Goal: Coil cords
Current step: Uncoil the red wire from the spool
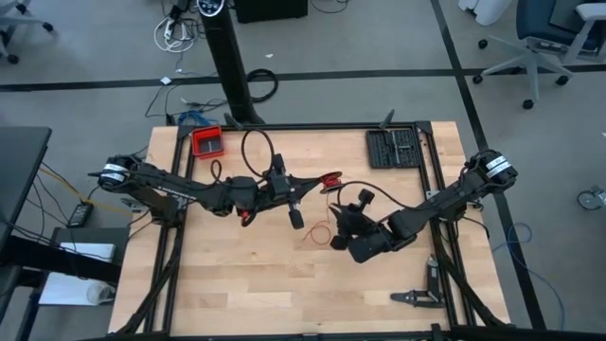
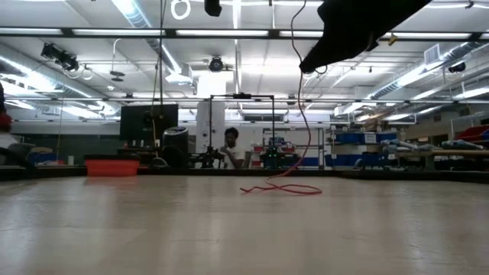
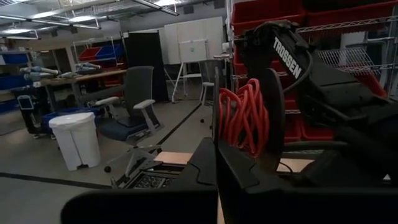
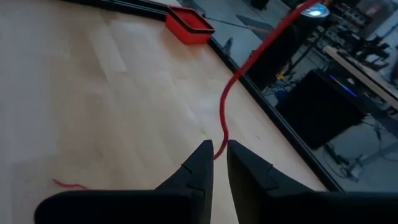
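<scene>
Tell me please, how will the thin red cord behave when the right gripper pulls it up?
Probably very floppy: the red cord curves loosely up from the right gripper and sags in flat loops on the table. Likely light, since so thin a strand hangs freely. It may slip, as the fingers are still part open around that thin strand; the left gripper holds coiled loops.

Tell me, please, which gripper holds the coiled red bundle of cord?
The left gripper: red cord loops bunch against its shut fingers. The right gripper only has a single strand between its part-open fingers.
</scene>
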